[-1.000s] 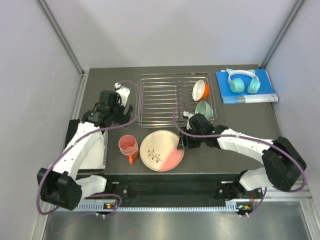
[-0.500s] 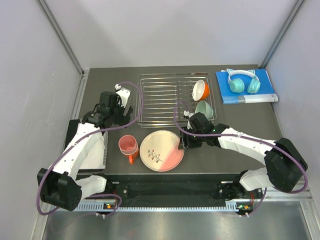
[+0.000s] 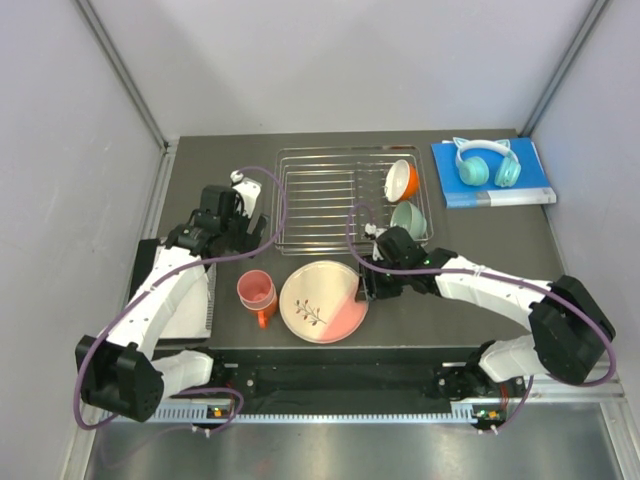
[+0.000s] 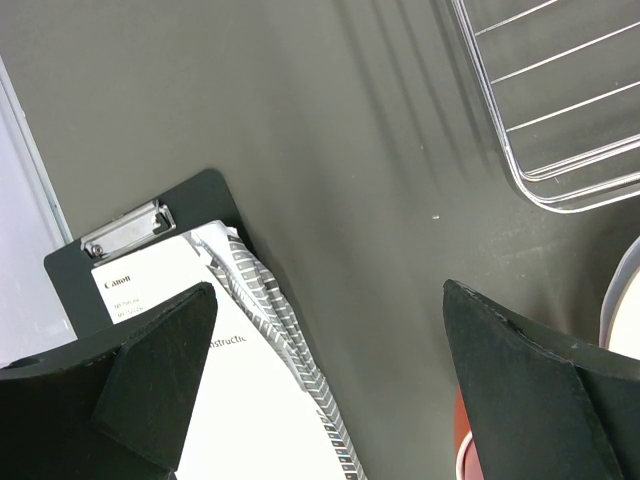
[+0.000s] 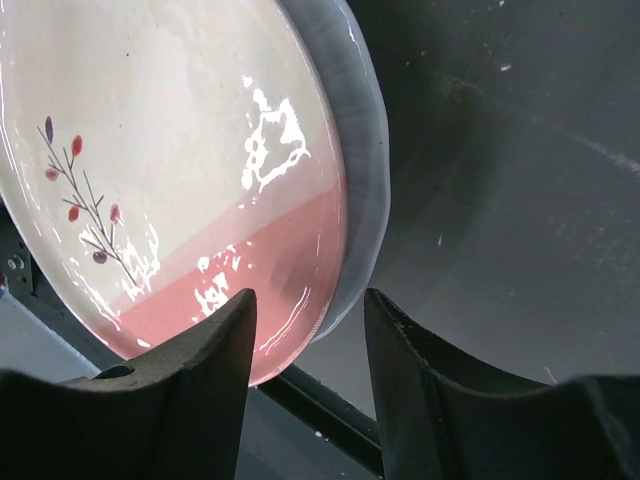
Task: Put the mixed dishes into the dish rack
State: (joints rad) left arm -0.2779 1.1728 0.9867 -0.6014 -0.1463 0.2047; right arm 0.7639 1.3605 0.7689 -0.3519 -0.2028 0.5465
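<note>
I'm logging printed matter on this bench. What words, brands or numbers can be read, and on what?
"Canon": on the white sheet held in the black clipboard.
"structio": a fragment lower on that sheet, cut off at both ends.
The small line under "Canon" is too small to read.
The blue book shows no legible text.

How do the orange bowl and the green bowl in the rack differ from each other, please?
The orange bowl is orange outside with a white inside, while the green bowl looks pale mint wherever it shows. The orange bowl sits towards the far side of the rack; the green bowl sits at the side nearer the arms. Both are small and tipped up on edge at the rack's right end.
</note>
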